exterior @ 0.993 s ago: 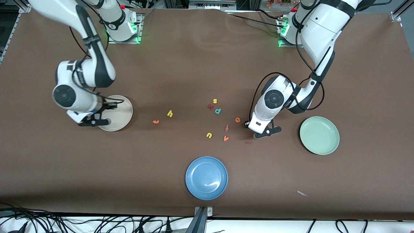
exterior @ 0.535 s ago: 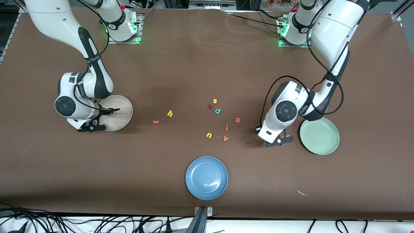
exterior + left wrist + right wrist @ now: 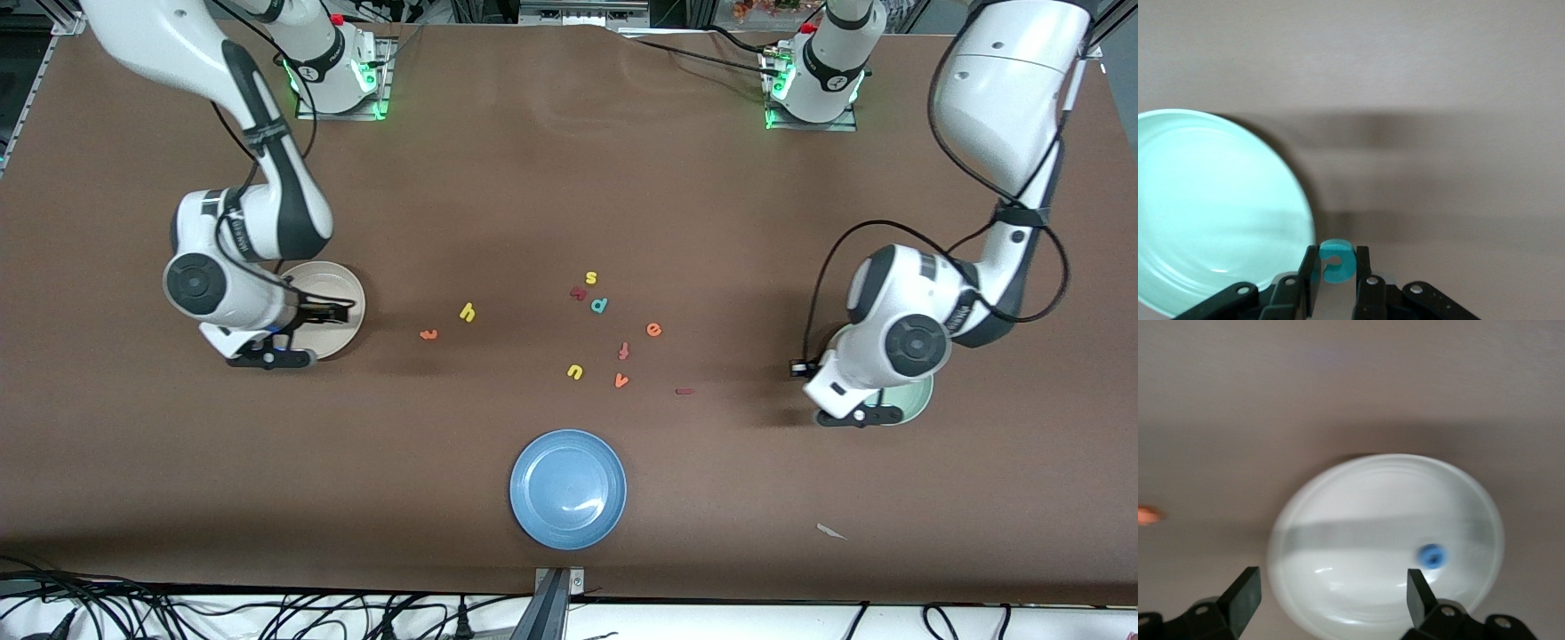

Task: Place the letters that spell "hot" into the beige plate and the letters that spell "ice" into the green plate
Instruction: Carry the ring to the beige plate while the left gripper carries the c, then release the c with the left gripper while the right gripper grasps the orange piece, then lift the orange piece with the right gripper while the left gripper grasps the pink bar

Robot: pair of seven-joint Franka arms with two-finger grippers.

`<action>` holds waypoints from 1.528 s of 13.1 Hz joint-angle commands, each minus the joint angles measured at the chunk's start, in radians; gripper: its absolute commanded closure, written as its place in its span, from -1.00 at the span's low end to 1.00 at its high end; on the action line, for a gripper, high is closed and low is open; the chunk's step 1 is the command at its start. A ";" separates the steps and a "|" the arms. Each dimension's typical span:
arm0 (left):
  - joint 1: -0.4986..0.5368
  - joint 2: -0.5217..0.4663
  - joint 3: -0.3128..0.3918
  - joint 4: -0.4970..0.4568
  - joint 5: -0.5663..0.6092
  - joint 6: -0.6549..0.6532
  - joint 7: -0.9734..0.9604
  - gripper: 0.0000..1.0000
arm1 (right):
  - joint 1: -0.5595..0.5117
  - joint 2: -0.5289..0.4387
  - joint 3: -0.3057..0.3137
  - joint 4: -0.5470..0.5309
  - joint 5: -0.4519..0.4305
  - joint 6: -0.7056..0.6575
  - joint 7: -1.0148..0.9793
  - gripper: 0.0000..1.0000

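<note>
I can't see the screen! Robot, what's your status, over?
Left gripper shut on teal c, at the green plate's edge. Right gripper open over beige plate, blue o inside. Nothing blocking.

Setting was a robotics lab bench. Two arm bases [image 3: 333, 67] were bolted along one table [image 3: 533, 178] edge, green status lights lit. Brown mat covered the top; aluminium framing [image 3: 556, 591] and loose cables [image 3: 267, 613] ran along the edge.

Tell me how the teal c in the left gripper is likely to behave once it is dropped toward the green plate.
The teal c looks thick, matte and foam-like, so it is probably very light and may bounce or flutter. Flat-faced, it should settle rather than roll. The left gripper holds it at the edge of the green plate, so it could miss.
</note>
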 commanded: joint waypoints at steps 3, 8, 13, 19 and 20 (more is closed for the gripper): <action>0.079 -0.017 0.003 -0.011 0.097 -0.062 0.184 0.59 | 0.018 0.050 0.154 0.013 0.008 0.094 0.118 -0.92; 0.125 0.003 0.003 -0.012 0.129 -0.058 0.293 -0.47 | 0.043 0.160 0.158 0.010 0.009 0.284 0.155 -0.91; 0.117 -0.009 -0.008 0.005 0.049 -0.056 0.269 -1.00 | 0.066 0.194 0.158 0.012 0.009 0.311 0.180 -0.72; -0.022 -0.003 -0.026 0.017 -0.088 0.039 -0.071 -1.00 | 0.066 0.203 0.158 0.016 0.003 0.334 0.180 -0.23; -0.053 0.001 -0.026 0.018 -0.091 0.052 -0.128 -1.00 | 0.066 0.202 0.156 0.018 0.000 0.334 0.178 -0.22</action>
